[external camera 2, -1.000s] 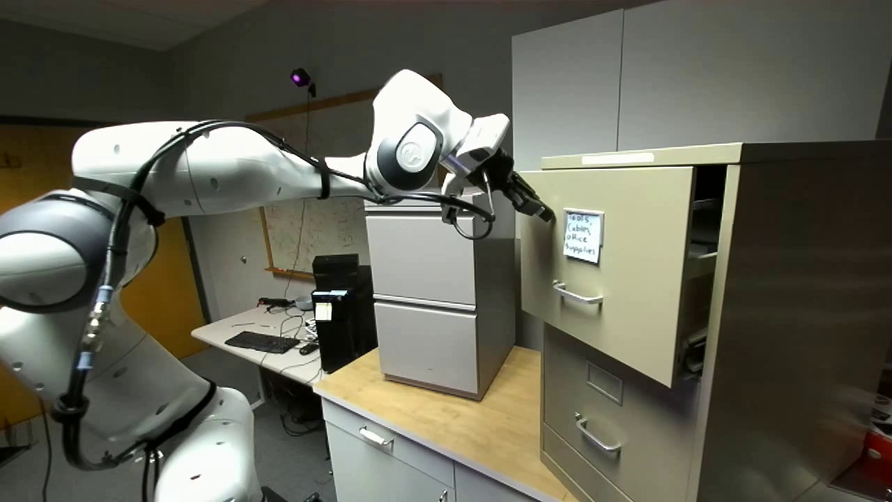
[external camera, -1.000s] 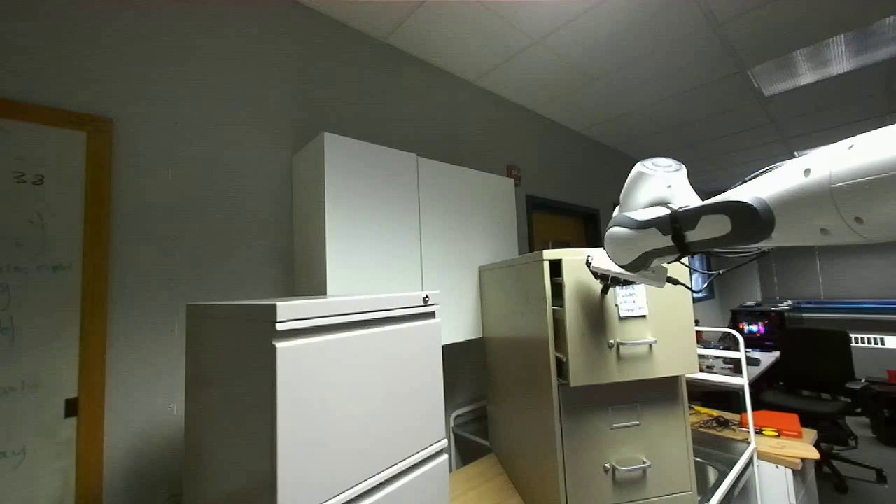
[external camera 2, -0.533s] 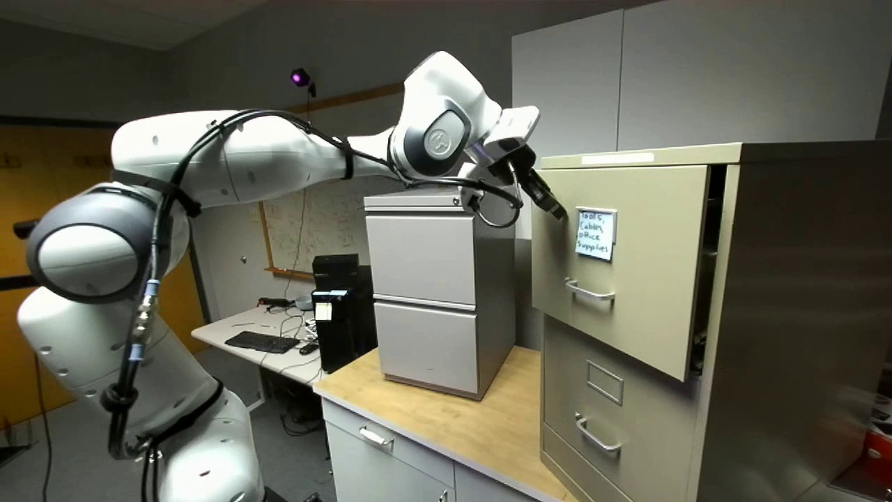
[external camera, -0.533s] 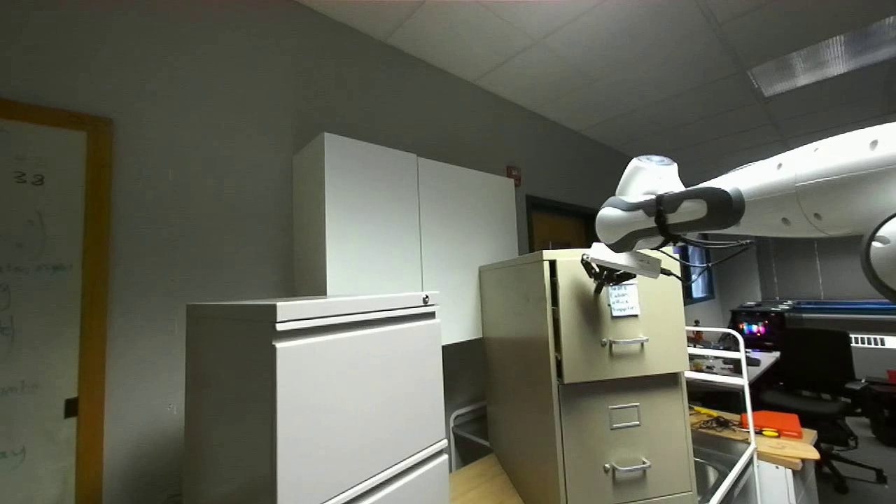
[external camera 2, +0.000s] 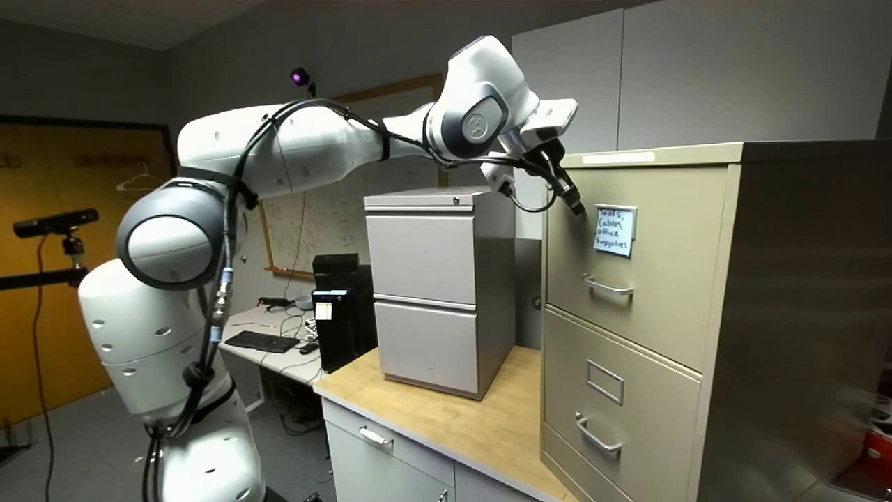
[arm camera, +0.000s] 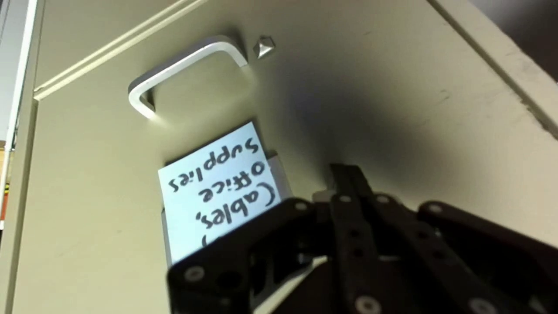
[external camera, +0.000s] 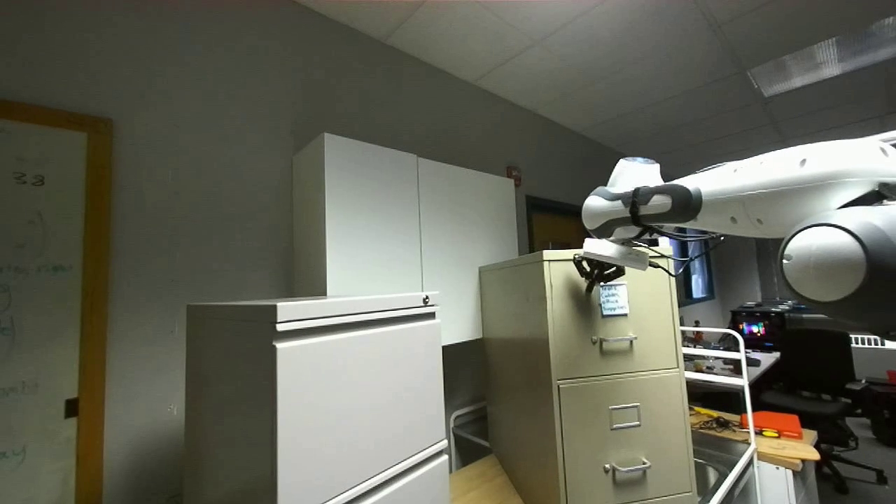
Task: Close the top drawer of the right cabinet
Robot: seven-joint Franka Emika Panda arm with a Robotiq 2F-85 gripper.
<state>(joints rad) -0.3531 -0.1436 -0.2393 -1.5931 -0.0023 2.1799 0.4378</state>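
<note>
On the top drawer (external camera 2: 665,293), in an exterior view, a label (external camera 2: 614,231) reads "Tools, Cables, office supplies"; just beside it the gripper (external camera 2: 578,207) slants down, its tips seeming to touch the drawer. In an exterior view, a whiteboard (external camera: 42,294) bears what looks like "38"; the drawer sits closed and flush at the top of the right cabinet (external camera: 514,364). In the wrist view, "Cables, office supplies" stands upside down, and the gripper's fingers (arm camera: 354,181) are pressed together.
</note>
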